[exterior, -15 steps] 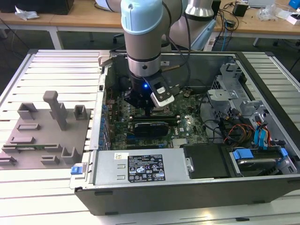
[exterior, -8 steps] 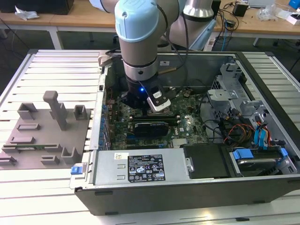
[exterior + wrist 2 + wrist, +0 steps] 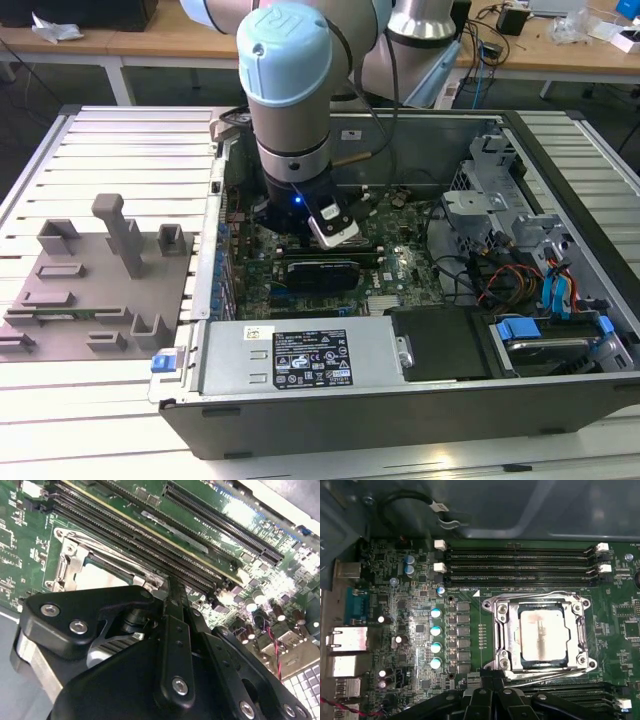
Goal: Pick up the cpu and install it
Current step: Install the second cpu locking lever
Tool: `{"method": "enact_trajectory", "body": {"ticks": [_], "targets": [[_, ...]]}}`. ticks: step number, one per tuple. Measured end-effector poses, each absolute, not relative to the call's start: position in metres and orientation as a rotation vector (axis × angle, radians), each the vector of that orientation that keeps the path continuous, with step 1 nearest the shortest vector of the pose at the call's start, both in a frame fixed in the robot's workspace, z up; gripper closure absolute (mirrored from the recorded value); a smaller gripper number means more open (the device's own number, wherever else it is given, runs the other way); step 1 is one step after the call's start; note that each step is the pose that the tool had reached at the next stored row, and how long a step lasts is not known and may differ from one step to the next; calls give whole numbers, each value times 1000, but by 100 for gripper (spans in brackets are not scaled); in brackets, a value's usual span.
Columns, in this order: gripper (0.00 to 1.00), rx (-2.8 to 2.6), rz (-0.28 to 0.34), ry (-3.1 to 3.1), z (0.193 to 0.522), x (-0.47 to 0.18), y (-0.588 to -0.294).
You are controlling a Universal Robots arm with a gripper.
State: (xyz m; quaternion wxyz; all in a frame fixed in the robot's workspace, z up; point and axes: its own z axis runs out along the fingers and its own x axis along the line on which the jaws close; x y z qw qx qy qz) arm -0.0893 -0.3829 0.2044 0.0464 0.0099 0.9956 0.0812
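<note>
The cpu (image 3: 541, 637) sits seated in the socket frame (image 3: 502, 635) on the motherboard (image 3: 410, 630). The end effector (image 3: 172, 610) hovers just beside it, fingers closed together, holding nothing. Judged light, rigid and fragile; best gripped by opposite edges.

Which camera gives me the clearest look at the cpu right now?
The first wrist view: the cpu faces the camera, its silvery top framed by the socket bracket. In the second wrist view the cpu is partly hidden behind the tool. In the exterior view the arm stands over that area.
</note>
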Motion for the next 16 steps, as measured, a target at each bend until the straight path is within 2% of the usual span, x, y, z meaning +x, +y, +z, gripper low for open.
{"method": "enact_trajectory", "body": {"ticks": [16], "targets": [[89, 31, 298, 3035, 204, -84, -388]]}}
